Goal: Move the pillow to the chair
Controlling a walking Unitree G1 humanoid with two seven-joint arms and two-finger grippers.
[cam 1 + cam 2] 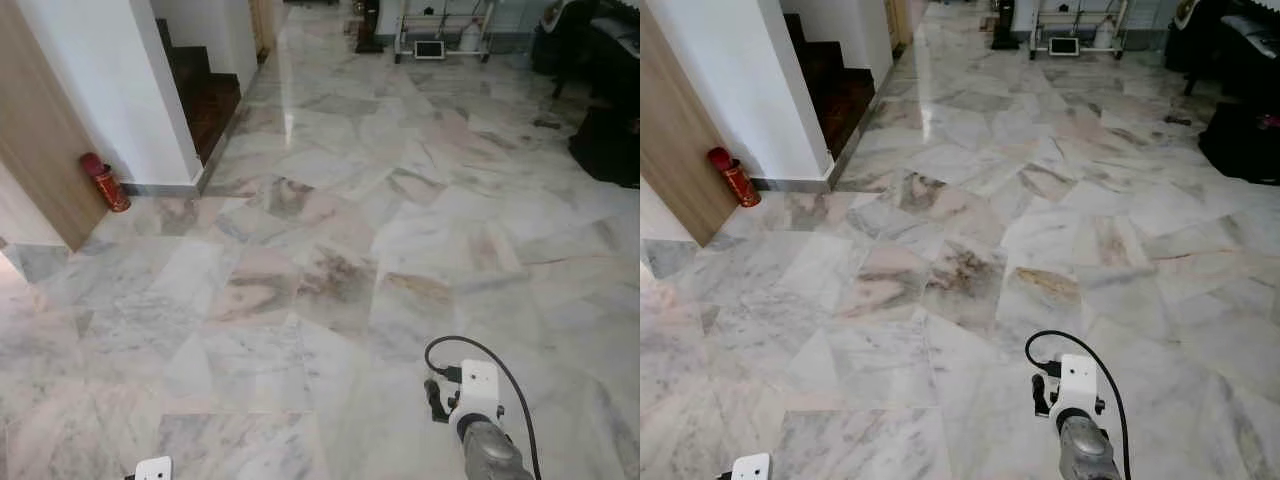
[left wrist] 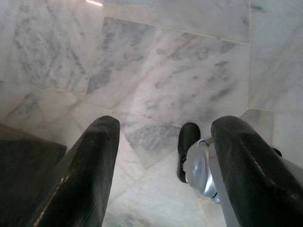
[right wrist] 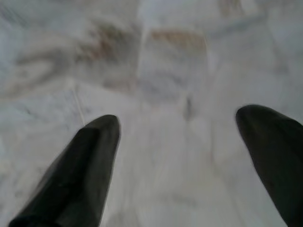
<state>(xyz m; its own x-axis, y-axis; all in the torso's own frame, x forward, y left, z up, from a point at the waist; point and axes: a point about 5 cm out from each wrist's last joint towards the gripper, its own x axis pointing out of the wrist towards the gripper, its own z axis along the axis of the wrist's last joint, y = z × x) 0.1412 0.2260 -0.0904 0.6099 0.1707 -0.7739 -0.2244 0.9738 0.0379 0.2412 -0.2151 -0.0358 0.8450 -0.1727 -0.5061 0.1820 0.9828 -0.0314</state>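
I face a wide marble floor (image 1: 330,260). My right arm (image 1: 478,405) hangs low at the bottom right, a black cable looping over its white wrist mount. Its wrist view looks down at blurred floor tiles, with the right gripper (image 3: 180,118) open and nothing between the black fingers (image 3: 90,161). The left arm's wrist mount (image 1: 153,468) peeks in at the bottom left. My left gripper (image 2: 165,125) is open too and points down at the tiles, with a black and silver part of my own body (image 2: 194,156) below it.
A red fire extinguisher (image 1: 105,182) stands at the foot of a white wall (image 1: 110,90), beside a wooden panel (image 1: 35,140). Dark stairs (image 1: 205,95) rise behind the wall. Black furniture (image 1: 605,140) lines the right side, and a white wheeled rack (image 1: 445,30) stands far back.
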